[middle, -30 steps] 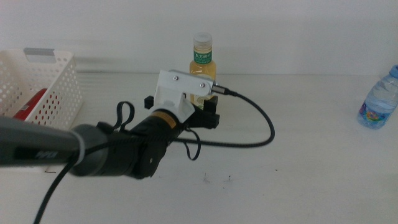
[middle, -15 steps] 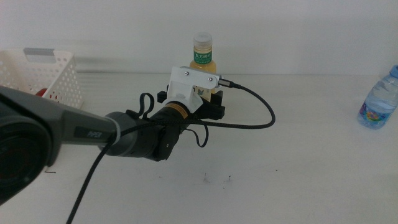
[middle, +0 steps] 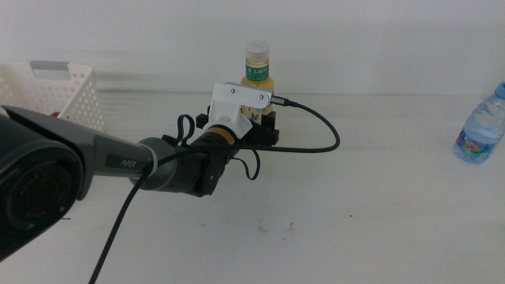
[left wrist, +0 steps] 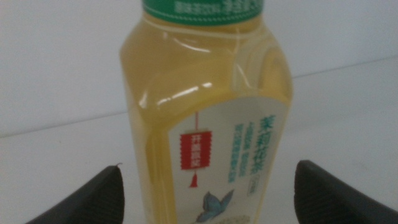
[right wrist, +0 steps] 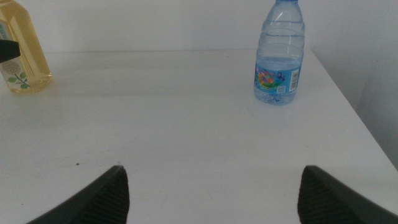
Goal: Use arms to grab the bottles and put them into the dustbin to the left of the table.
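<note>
While your matte white surface (middle: 379, 205) fills the frame, the perforated plastic dustbin (middle: 67, 99) sits cut off at nine o'clock. Your left claw (left wrist: 205, 186) stands open around the glossy yellow tea bottle (middle: 258, 75) at twelve o'clock, contact unclear. Your right claw (right wrist: 211, 186) waits open; the ribbed water bottle (middle: 480, 130) stands at three o'clock.

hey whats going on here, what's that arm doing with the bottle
The left end effector has reached across the table to the yellow tea bottle. Its jaws are open on either side of the bottle, which stands upright and is not gripped yet. The right end effector waits open over bare table, with the water bottle standing upright ahead of it. The white dustbin sits at the table's left side.
</note>
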Robot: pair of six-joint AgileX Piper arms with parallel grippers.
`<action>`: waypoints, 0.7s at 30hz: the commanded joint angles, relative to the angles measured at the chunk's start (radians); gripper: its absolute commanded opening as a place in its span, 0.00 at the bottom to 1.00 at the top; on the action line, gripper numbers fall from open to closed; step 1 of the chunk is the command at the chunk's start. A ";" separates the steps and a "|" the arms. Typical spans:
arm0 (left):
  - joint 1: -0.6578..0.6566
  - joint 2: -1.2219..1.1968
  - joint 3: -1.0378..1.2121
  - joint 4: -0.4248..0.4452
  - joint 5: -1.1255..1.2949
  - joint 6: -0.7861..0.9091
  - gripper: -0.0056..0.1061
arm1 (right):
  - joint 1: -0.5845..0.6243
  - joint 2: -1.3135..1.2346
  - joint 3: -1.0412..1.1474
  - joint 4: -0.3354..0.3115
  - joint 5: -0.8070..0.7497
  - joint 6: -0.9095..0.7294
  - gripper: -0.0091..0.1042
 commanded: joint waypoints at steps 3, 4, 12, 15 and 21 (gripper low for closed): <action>0.003 0.011 -0.031 0.003 -0.003 -0.008 0.89 | -0.004 -0.005 0.004 -0.010 -0.013 -0.002 0.84; 0.003 0.016 -0.037 0.003 0.005 -0.008 0.89 | -0.004 -0.005 0.004 -0.010 -0.013 -0.002 0.84; 0.012 0.054 -0.097 0.003 0.018 -0.005 0.89 | -0.004 -0.005 0.004 -0.008 -0.013 -0.002 0.84; 0.022 0.078 -0.121 0.003 0.018 -0.005 0.89 | -0.004 -0.005 0.004 -0.008 -0.013 -0.002 0.84; 0.031 0.127 -0.189 0.003 0.017 -0.005 0.89 | -0.004 -0.005 0.004 0.000 -0.013 -0.002 0.84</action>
